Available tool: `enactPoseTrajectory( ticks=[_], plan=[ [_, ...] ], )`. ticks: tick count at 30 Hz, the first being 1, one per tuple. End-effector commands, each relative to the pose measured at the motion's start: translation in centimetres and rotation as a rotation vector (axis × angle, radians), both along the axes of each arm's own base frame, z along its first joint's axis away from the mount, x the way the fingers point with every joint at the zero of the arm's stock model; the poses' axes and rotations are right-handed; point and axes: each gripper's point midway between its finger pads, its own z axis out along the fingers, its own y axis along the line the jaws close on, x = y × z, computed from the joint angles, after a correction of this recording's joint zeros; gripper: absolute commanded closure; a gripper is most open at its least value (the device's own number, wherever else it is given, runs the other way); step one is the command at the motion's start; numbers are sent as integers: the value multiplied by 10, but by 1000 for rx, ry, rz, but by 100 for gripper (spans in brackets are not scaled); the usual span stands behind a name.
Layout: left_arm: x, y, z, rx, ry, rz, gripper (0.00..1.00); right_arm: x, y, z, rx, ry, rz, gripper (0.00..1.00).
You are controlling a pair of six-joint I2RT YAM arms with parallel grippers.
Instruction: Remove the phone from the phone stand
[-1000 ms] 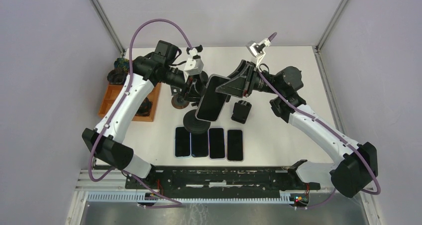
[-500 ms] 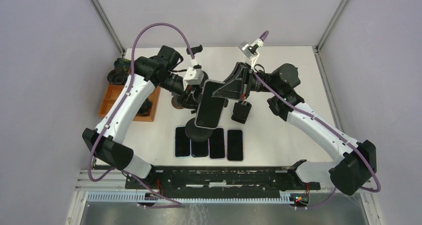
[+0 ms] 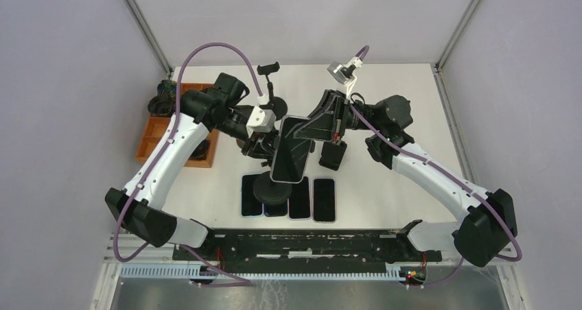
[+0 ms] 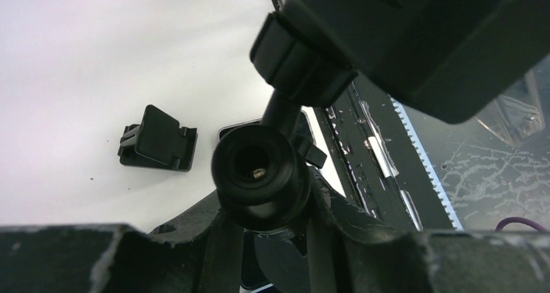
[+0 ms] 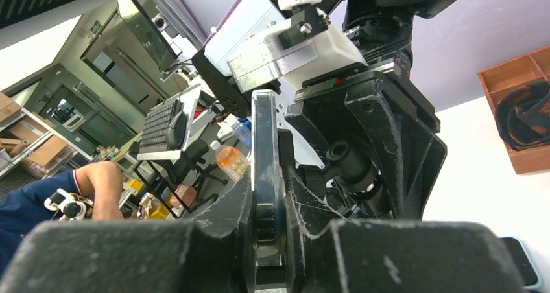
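A: Where is the phone?

B: Mid-table, tilted above the round base of the phone stand with its glossy face up. Spare phones lie flat at the base's 6 o'clock.

A: How will it handle?

B: Probably as a stiff, light slab. The glass is slick, the edges are thin and rounded, and it would break if dropped. The edges are the place to hold it.

A: And the grippers?

B: The right gripper reaches in from 2 o'clock, pinched narrow across the phone's thickness. Its wrist view shows the phone edge-on between the fingers. The left gripper comes from 10 o'clock, part-closed around the stand's matte black ball joint. Whether the cradle has let go cannot be told.
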Motion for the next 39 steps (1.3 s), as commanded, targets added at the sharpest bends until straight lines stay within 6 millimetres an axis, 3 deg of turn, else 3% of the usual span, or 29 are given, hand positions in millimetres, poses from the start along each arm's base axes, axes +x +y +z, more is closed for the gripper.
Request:
enactPoseTrajectory(
  ticks=[1, 16, 22, 24, 28, 34, 39],
  plan=[
    [-13, 20, -21, 99, -110, -18, 98, 6, -56, 104, 373, -183, -234, 100],
    [-10, 29, -40, 154, -171, -20, 98, -4, -80, 127, 421, -224, -241, 100],
    [-8, 28, -30, 141, -190, -11, 98, 18, -101, 117, 326, -201, -318, 100],
    [-6, 25, -21, 124, -188, -1, 98, 42, -103, 91, 185, -170, -401, 100],
    [-2, 14, 8, 61, -150, 36, 98, 82, -114, -5, -170, -15, -557, 100],
    [14, 0, 52, -33, -159, 98, 98, 77, -151, -138, -541, 171, -697, 100],
    [30, -11, 73, -82, -154, 142, 98, 62, -172, -211, -731, 265, -732, 100]
  ],
)
